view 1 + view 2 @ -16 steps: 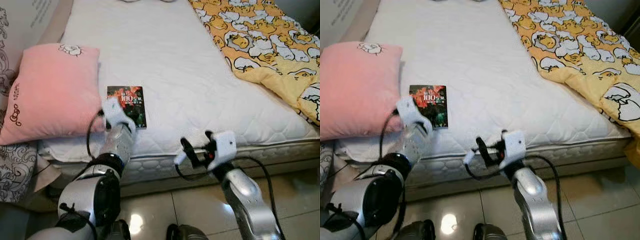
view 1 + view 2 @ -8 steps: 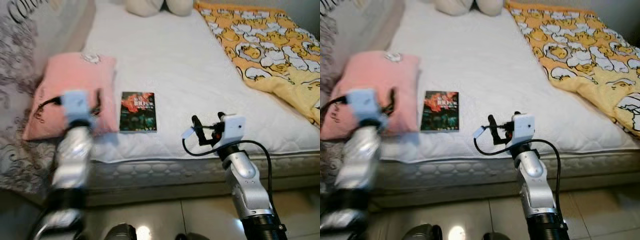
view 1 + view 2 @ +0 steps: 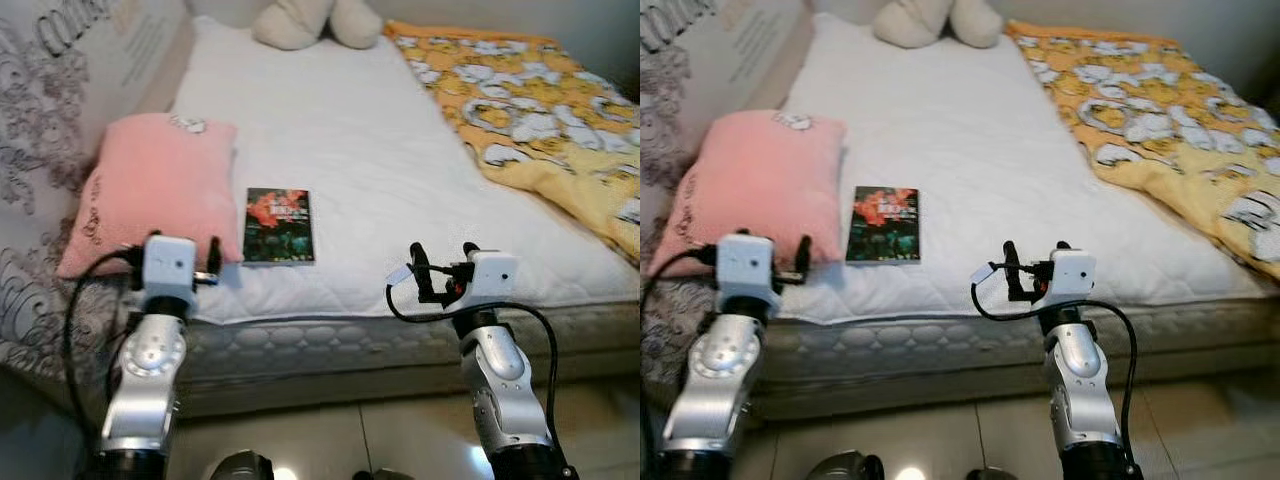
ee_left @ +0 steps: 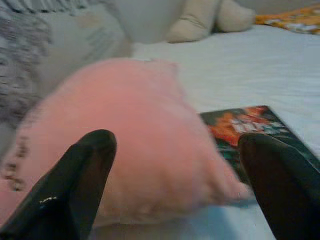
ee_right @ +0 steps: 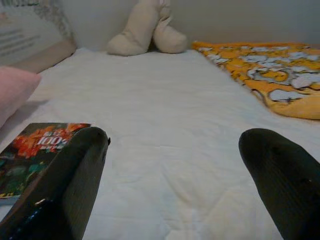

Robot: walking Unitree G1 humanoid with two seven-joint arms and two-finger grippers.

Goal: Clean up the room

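Pink pillow point(image 3: 152, 190) just ahead of wide-open, empty left pincer point(image 3: 205, 266), book point(image 3: 277, 225) beside it

Two silver-grey metallic arms are seen, w/ rounded joint housings & a darker black collar at the base of the right forearm. Each wrist is topped w/ a white boxy module. Left gripper point(image 3: 212, 262) & right gripper point(image 3: 441, 268): long black fingers point(image 5: 60, 187), matte, rounded at the tips. Black cables are looped from each white module down along the forearm. A small white tag is fixed near the right fingers.
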